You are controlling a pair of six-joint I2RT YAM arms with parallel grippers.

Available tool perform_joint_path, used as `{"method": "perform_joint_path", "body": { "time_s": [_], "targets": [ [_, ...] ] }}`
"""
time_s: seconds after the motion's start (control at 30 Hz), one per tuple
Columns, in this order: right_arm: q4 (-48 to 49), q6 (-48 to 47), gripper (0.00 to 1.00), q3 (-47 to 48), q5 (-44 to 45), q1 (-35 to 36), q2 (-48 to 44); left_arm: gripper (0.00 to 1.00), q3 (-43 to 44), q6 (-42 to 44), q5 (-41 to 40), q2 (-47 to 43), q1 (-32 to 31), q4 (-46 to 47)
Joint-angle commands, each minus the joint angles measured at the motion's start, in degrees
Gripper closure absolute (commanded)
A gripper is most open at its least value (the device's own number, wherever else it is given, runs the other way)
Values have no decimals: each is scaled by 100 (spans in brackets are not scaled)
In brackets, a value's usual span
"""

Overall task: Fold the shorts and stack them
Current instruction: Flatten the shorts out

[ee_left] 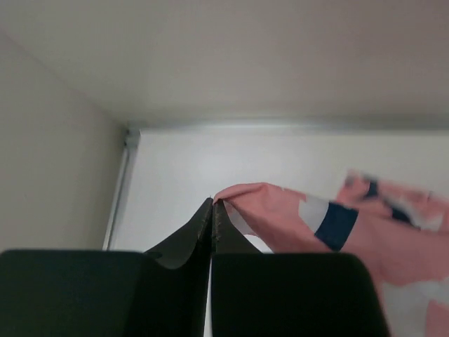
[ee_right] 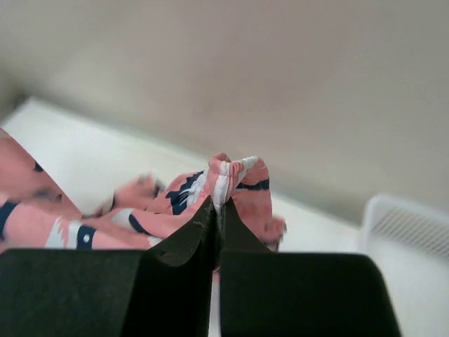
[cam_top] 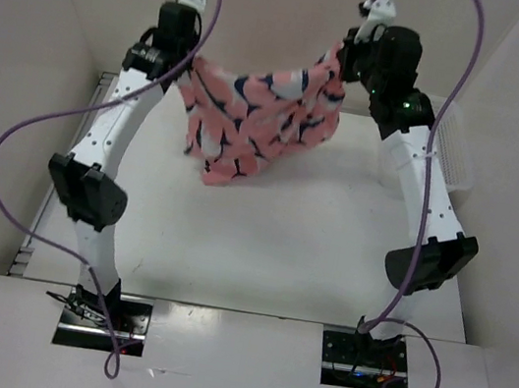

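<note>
Pinching: left gripper [ee_left: 212, 205] clamped on one edge of the shorts [cam_top: 256, 124]; right gripper [ee_right: 217, 205] clamped on the opposite edge. Shorts hang stretched between both raised arms, sagging over the table's [cam_top: 280, 247] far half. White basket [cam_top: 454, 152] sits far right.

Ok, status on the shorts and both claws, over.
Left claw shut on one end of the shorts. Right claw shut on the other end. Shorts strung between, sagging. Basket far right, not in the way.
</note>
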Motion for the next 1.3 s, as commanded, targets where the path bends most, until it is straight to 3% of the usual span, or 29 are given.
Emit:
{"method": "perform_joint_path", "body": {
  "time_s": [0.0,0.07,0.13,0.2,0.27,0.33,0.37,0.4,0.47,0.63,0.87,1.07,1.2,1.23,1.27],
  "targets": [
    [362,-208,100,1376,807,-31,-73,100,4659,12,-165,752,181,-819],
    [362,-288,100,951,730,-31,-474,100,5989,12,-225,1194,-46,-1603],
    [362,-357,100,230,572,-31,-905,100,5218,12,-17,723,-48,-2136],
    [424,-419,100,-1070,360,-31,-1600,100,4724,12,475,265,-48,-2447],
    [424,-481,100,-2340,194,-31,-2248,100,3259,12,600,-122,-48,-2527],
    [363,-429,100,-3153,-96,-31,-2637,100,1557,12,653,-1175,-135,-1687],
    [284,-428,100,-3923,-393,-31,-2978,100,-558,12,461,-1632,-240,-1231],
    [231,-428,100,-4279,-509,-31,-3130,100,-1623,12,233,-2550,-589,-391],
    [91,-603,100,-5229,-746,-31,-3472,100,-3993,12,-470,-3529,-934,64],
    [-462,-1280,100,-6565,-994,-31,-3711,100,-5769,12,97,-4325,-1093,-813],
    [-1104,-2317,100,-6972,-1108,57,-3764,100,-6915,12,1013,-5028,-1093,-1876],
    [-1702,-2941,100,-6901,-1109,250,-3694,100,-6916,12,1224,-4775,-1146,-2184],
    [-2343,-3528,100,-6770,-1011,382,-3747,97,-6802,12,1812,-4721,-1260,-2483],
    [-2536,-3661,99,-6691,-1177,382,-3694,95,-6732,12,1961,-4791,-1260,-2675],
    [-2703,-3776,88,-6603,-1274,382,-3694,92,-6549,12,2102,-4844,-1260,-2781]
  ]
}}
